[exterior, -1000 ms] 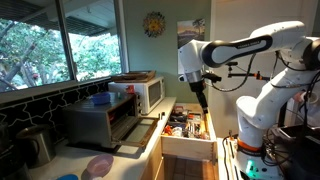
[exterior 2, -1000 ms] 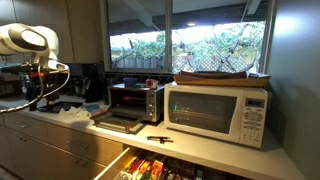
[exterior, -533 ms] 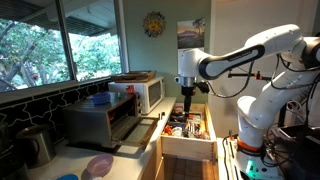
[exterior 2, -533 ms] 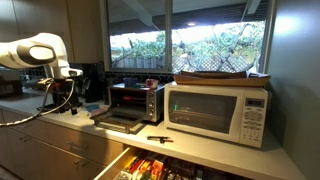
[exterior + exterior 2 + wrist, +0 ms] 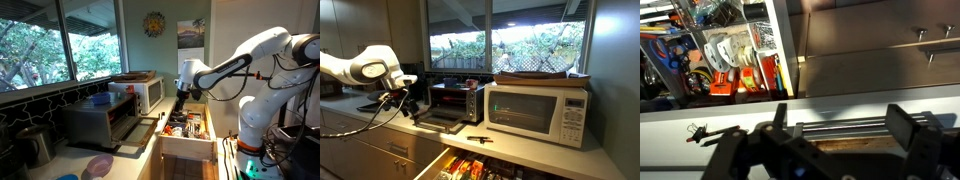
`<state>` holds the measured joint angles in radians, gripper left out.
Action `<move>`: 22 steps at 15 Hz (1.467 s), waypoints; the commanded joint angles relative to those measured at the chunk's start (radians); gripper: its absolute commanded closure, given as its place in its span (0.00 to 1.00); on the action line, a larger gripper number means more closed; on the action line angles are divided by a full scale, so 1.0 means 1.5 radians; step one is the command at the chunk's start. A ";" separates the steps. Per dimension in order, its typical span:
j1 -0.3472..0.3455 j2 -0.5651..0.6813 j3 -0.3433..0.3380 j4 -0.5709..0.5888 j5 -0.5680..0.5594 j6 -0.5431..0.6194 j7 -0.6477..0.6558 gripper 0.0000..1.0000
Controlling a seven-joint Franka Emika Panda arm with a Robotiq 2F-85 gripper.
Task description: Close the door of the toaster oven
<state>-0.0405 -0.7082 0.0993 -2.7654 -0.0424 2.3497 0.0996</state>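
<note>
— Where is the toaster oven found, and how is its door set?

— The toaster oven point(image 5: 100, 122) is seen on the counter point(image 5: 530, 152), just beside a white microwave point(image 5: 538, 112). Its door point(image 5: 440, 122) is dropped open and lies roughly level in front of the oven, so the dark interior is exposed.

— What is shown by the wrist view that is missed elsewhere?

— The gripper point(image 5: 840, 124) is shown there with its fingers point(image 5: 906, 128) spread well apart and nothing clamped. A grey metal bar point(image 5: 845, 128) is seen running across between them; whether it is touched cannot be told. In both exterior views the gripper is too small for its opening to be read.

— And what is given only by the exterior views?

— The wider placing. In an exterior view the gripper point(image 5: 408, 104) is seen near the outer edge of the lowered door. In an exterior view the arm point(image 5: 235, 68) is seen stretched above an open drawer point(image 5: 187, 128) packed with small items.
</note>
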 commanded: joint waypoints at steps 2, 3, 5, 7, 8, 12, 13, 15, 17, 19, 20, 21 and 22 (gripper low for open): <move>0.008 -0.001 -0.005 0.004 -0.005 -0.001 0.004 0.00; 0.008 -0.002 -0.005 0.004 -0.005 -0.001 0.004 0.00; -0.007 0.040 -0.017 0.005 0.013 0.057 0.033 0.00; -0.031 0.073 -0.034 0.005 0.020 0.120 0.061 0.00; -0.038 0.096 -0.051 0.005 0.028 0.155 0.062 0.00; 0.045 0.100 -0.169 0.005 0.170 0.195 -0.037 0.00; -0.019 0.120 -0.115 0.006 0.109 0.193 0.007 0.00; 0.014 0.119 -0.148 0.013 0.152 0.193 -0.030 0.00; 0.036 0.174 -0.193 0.061 0.183 0.140 -0.063 0.00; 0.068 0.207 -0.294 0.104 0.208 0.068 -0.191 0.00; 0.059 0.237 -0.326 0.135 0.212 0.048 -0.238 0.00; 0.037 0.261 -0.331 0.163 0.223 0.021 -0.273 0.00; 0.032 0.295 -0.346 0.198 0.234 0.006 -0.299 0.00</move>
<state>0.0238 -0.4105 -0.3510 -2.6126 0.2507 2.4497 -0.2084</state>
